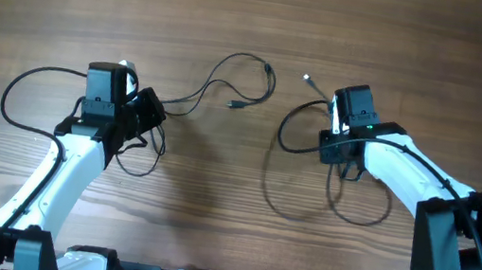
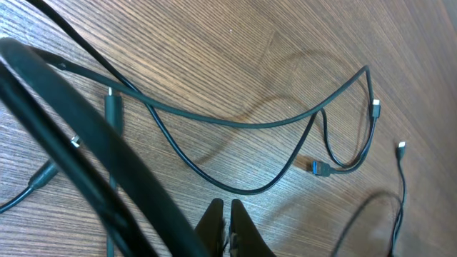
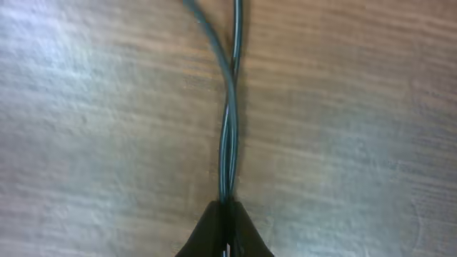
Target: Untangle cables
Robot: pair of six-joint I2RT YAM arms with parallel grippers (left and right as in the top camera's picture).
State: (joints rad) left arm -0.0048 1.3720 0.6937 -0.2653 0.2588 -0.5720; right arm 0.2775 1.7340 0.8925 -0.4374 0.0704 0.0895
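**A:** The left gripper (image 2: 224, 208) has its fingers pressed together, low over the wooden table (image 1: 242, 1), and I see nothing between the tips. Why sit there?

**B:** I'd judge it is poised beside its work. The left-hand cable (image 2: 243, 124) sags in a slack loop just ahead of those tips, near them but not in them. The thick black line across that wrist view is the arm's own lead (image 2: 86, 150), no part of the job.

**A:** And further to the right?

**B:** The cable runs out to its small plugs (image 2: 376, 108), and close by them two thin strands cross. I cannot tell whether that is one cord over itself or two cords. From overhead, this bunch and the one on the right lie well apart, with bare wood between them.

**A:** Then the right gripper (image 3: 228, 214)?

**B:** It is clamped on the right-hand cable (image 3: 228, 150). Two strands run side by side into the closed tips and cross each other a little further out. My guess is that gripping both pins the loop on its own side, so it cannot slide toward the left bunch.

**A:** What is left to do?

**B:** Probably that twist, and the crossing by the plugs.
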